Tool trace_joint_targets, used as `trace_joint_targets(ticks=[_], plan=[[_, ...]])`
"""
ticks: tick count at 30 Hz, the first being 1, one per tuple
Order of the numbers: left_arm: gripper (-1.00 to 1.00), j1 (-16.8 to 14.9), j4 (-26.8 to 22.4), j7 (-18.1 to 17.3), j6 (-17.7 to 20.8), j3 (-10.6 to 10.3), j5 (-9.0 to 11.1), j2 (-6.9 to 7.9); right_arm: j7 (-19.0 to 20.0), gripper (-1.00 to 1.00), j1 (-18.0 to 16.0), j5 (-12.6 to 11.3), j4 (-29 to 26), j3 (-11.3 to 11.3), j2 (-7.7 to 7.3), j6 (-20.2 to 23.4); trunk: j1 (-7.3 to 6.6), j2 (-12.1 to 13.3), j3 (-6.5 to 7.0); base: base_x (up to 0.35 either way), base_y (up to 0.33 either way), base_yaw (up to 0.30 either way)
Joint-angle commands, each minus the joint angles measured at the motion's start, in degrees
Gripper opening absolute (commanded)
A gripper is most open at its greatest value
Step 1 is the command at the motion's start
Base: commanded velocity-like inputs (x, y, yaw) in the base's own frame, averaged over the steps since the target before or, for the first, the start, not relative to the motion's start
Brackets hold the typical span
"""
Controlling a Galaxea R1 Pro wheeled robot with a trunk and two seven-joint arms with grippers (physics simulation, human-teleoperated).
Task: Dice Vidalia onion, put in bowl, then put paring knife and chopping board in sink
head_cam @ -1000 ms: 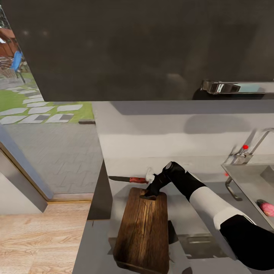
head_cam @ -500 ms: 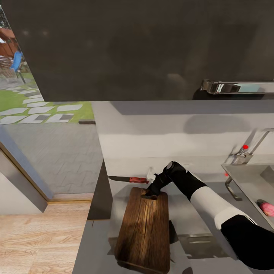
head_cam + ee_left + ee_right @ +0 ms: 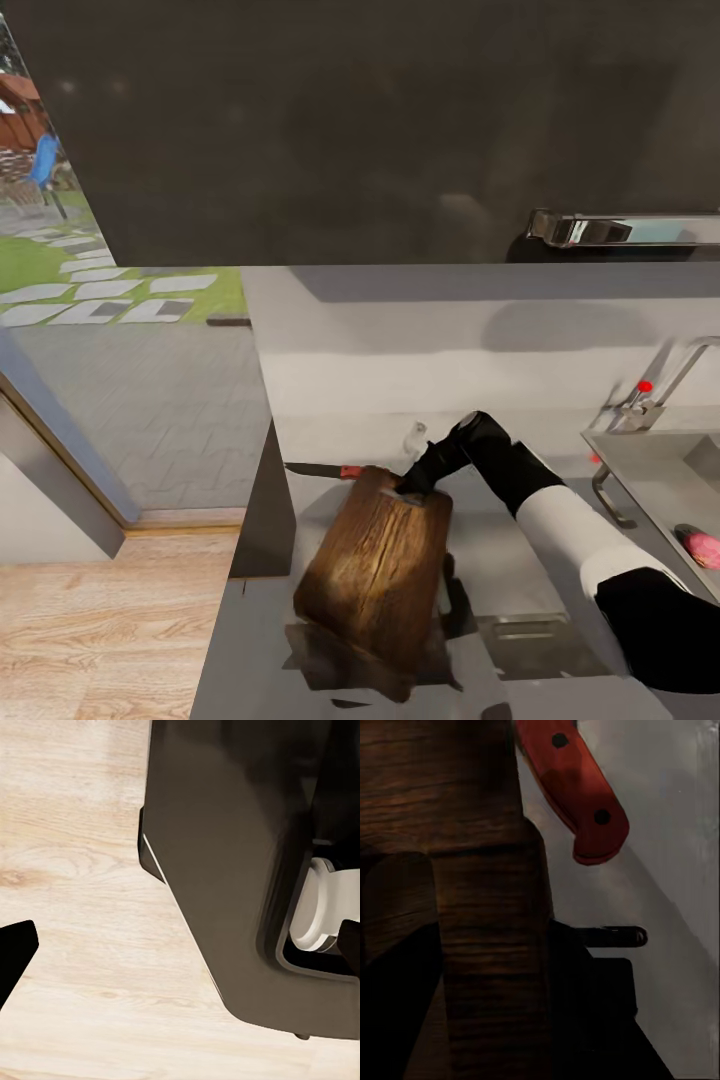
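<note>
**Chopping board tipped up at its far end by the right arm**

The chopping board [image 3: 375, 575] was seen lifted at its far edge and slewed to an angle, where half a second earlier it had lain flat and square on the tabletop [image 3: 500, 545]. The right gripper [image 3: 412, 487] was clamped on that far edge — in the right wrist view the wood grain was held between its dark jaws. A shadow was cast beneath the board's near end, so that end was judged raised or barely resting.

The paring knife [image 3: 322, 470] was left on the tabletop just behind the board, its red handle now partly covered by the board's raised corner. The Vidalia onion [image 3: 703, 548] was seen lying in the sink [image 3: 640, 470], at the far right, uncut.

The left gripper [image 3: 180, 960] was shown over wooden flooring, its jaws spread wide and holding nothing.

With the onion undiced, the lift was judged a repositioning of the board — perhaps toward the sink side — rather than a clearing away.
</note>
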Motion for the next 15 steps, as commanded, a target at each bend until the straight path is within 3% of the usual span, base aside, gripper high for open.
trace_joint_targets(ticks=[1,4,15], plan=[[1.00,-0.04,0.09,-0.06,-0.31,0.07,0.37,-0.02,0.31,-1.00,-0.01,-0.42,-0.24,-0.45,-0.06,1.05,0.03,-0.10,-0.11,0.000,0.000,0.000],[1.00,-0.04,0.09,-0.05,-0.31,0.07,0.38,-0.02,0.04,-1.00,-0.01,-0.35,-0.67,-2.75,-0.11,2.24,0.03,-0.10,-0.11,-0.018,0.000,0.000],[1.00,-0.04,0.00,-0.06,-0.32,0.07,0.38,0.07,-1.30,-1.00,-0.01,-0.26,-2.29,-3.66,-0.19,3.76,0.03,-0.10,-0.11,-0.196,0.070,0.000]])
